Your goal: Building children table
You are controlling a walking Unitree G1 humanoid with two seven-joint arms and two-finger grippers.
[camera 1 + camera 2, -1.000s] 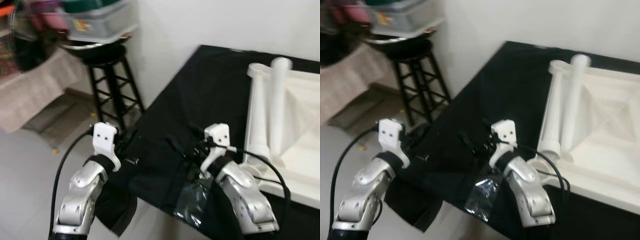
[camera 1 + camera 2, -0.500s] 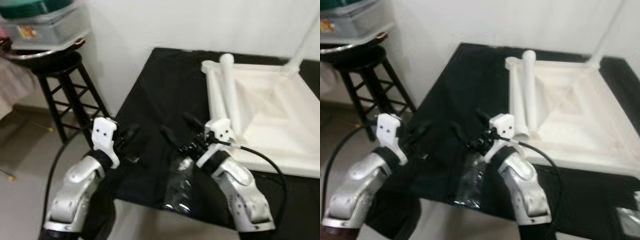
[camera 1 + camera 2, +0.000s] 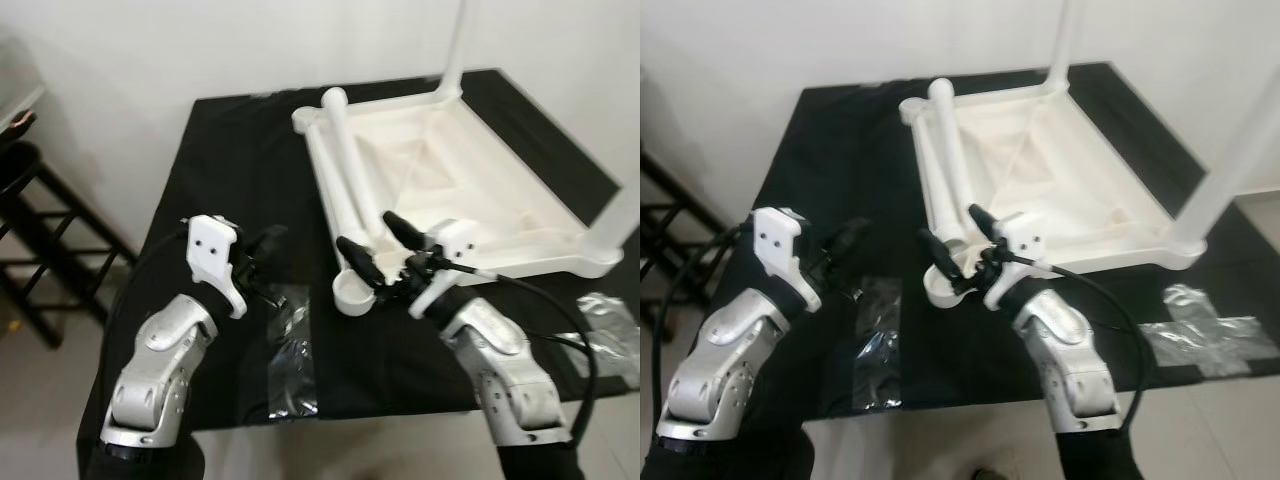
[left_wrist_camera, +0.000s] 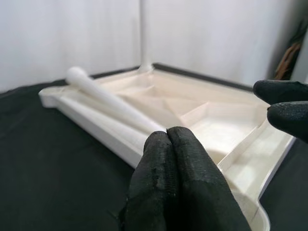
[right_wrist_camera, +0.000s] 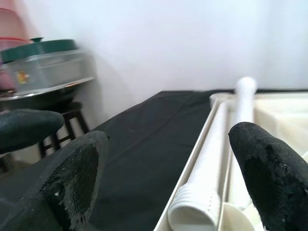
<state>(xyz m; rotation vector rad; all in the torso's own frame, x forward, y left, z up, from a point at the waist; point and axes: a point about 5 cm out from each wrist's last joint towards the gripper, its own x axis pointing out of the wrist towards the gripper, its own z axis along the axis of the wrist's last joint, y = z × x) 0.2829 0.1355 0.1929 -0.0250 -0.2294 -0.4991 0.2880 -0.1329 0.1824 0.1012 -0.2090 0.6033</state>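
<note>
- Reaching over the black tabletop [image 3: 240, 150], I hold my right gripper [image 3: 372, 245] with its fingers spread apart, just at the near corner of the upturned white table panel [image 3: 450, 180].
- The panel lies underside up, and two loose white legs rest side by side along its left edge, an open threaded end nearest my right gripper, a rounded end at the panel's far corner.
- Two legs already stand fitted: one upright leg [image 3: 455, 45] at the panel's far corner, another [image 3: 1230, 170] at its right corner.
- My left gripper [image 3: 262, 250] hovers left of the panel, fingers pressed together and holding nothing.
- I judge the loose legs light, stiff, smooth plastic that may roll or slip; I would take one mid-shaft, across its width.
- Crinkled clear tape strips lie near the panel: one [image 3: 290, 360] in front of its left corner, more [image 3: 605, 320] in front of its right corner; they could snag a finger.
</note>
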